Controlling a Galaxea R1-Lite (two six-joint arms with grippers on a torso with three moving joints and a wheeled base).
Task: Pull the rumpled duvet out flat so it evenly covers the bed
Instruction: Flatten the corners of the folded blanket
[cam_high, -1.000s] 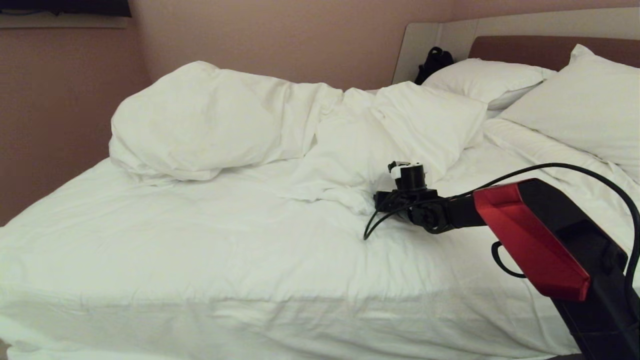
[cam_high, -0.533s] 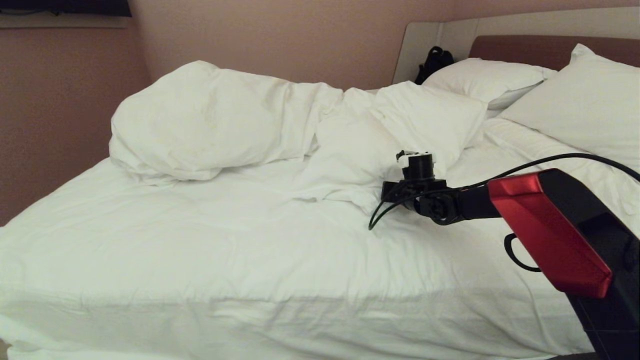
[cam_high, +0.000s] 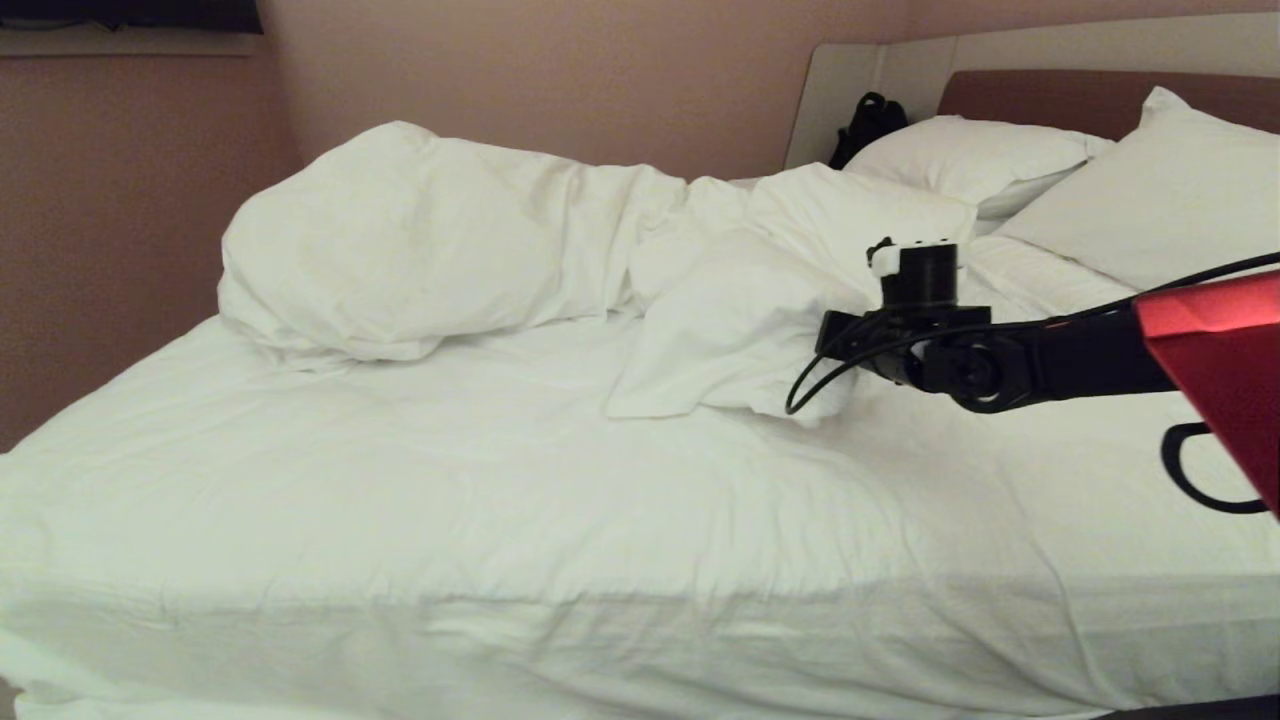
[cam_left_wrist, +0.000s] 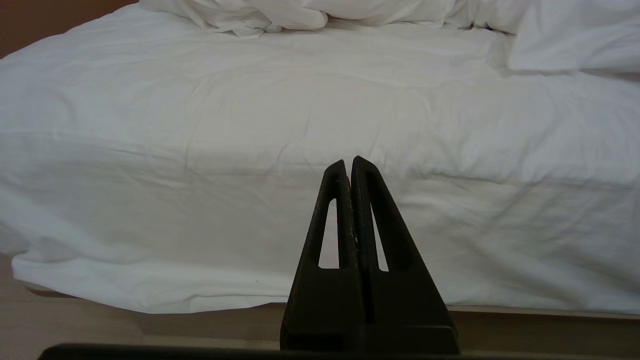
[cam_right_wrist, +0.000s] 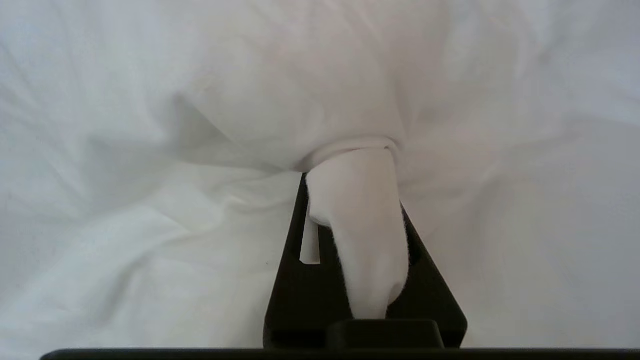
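Duvet (cam_high: 430, 240) first: it lies bunched in a puffy heap along the far side of the bed (cam_high: 500, 560), toward the pillows (cam_high: 1160, 210), leaving the sheeted mattress on the near side of the heap bare. It looks soft, bulky and light for its size, so I judge it will fold and drag instead of sliding as one piece; a pinch at a corner or hem should carry more of it than a pinch mid-panel. The cloth may slip through a narrow grip if pulled fast.

The right hand (cam_right_wrist: 352, 200) is clenched on a fold of the duvet, a wad of white cloth bulging between its fingers (cam_right_wrist: 425, 280); in the head view it sits at the heap's near edge, on the side nearer the pillows. The left hand (cam_left_wrist: 348, 165) is closed on nothing, held low off the near side of the bed.

Compared with a second ago, the right hand has risen and drawn toward the pillows, and the fold it holds has lifted off the mattress into a hanging flap. The heap's big lump, farthest from the pillows, looks unchanged.
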